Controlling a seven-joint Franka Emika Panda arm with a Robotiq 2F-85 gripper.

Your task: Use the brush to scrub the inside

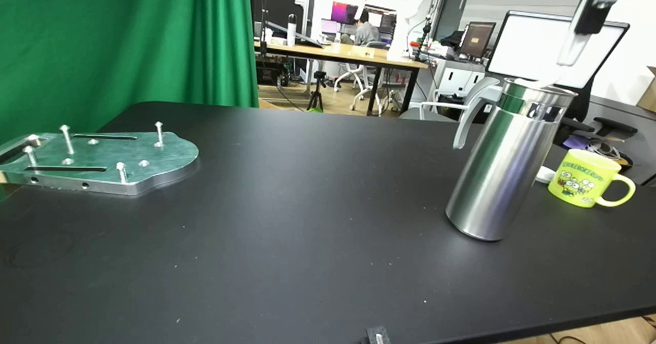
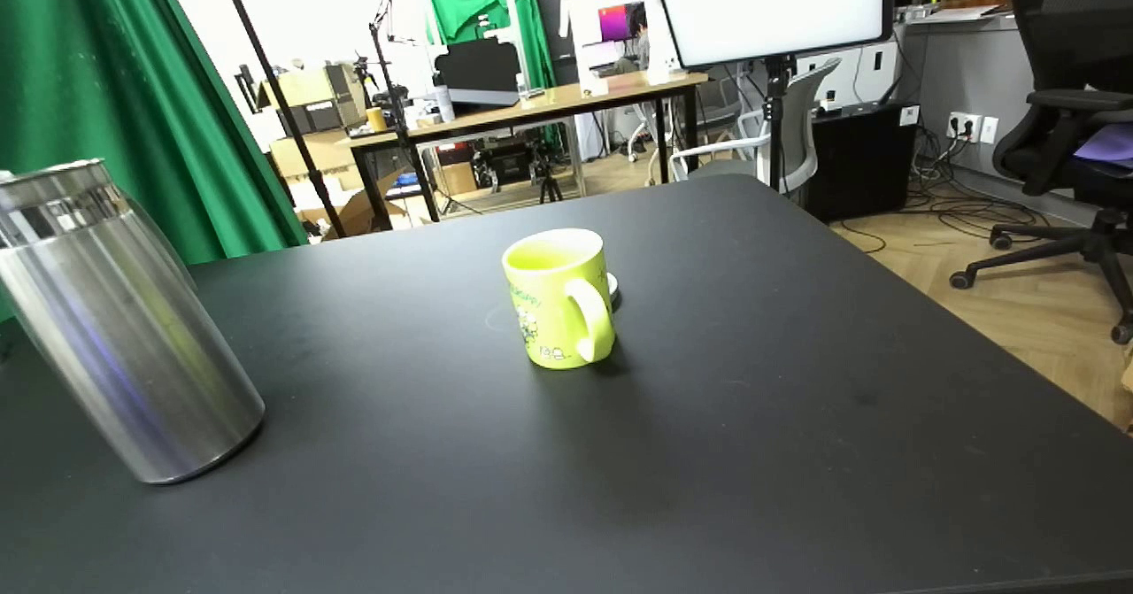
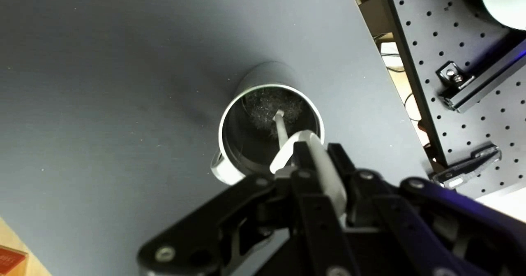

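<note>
The tall brushed-steel flask (image 1: 505, 169) stands on the black table, with its handle toward the left in an exterior view. It also shows at the left edge in an exterior view (image 2: 133, 346). In the wrist view I look down into its open mouth, at its rim (image 3: 222, 134). My gripper (image 3: 320, 147) is shut on the white handle of the brush (image 3: 331, 181), above the mouth. The brush's thin stem and dark bristles are inside the flask, against the far inner wall in the wrist view. In an exterior view the gripper (image 1: 589, 23) is partly cut off at the top right.
A yellow-green mug (image 1: 584, 178) stands near the flask, also in an exterior view (image 2: 559, 302). A small white round thing (image 1: 545, 175) lies beside the mug. A metal plate with upright bolts (image 1: 118, 154) sits at the far left. A perforated board (image 3: 452, 119) lies past the table edge.
</note>
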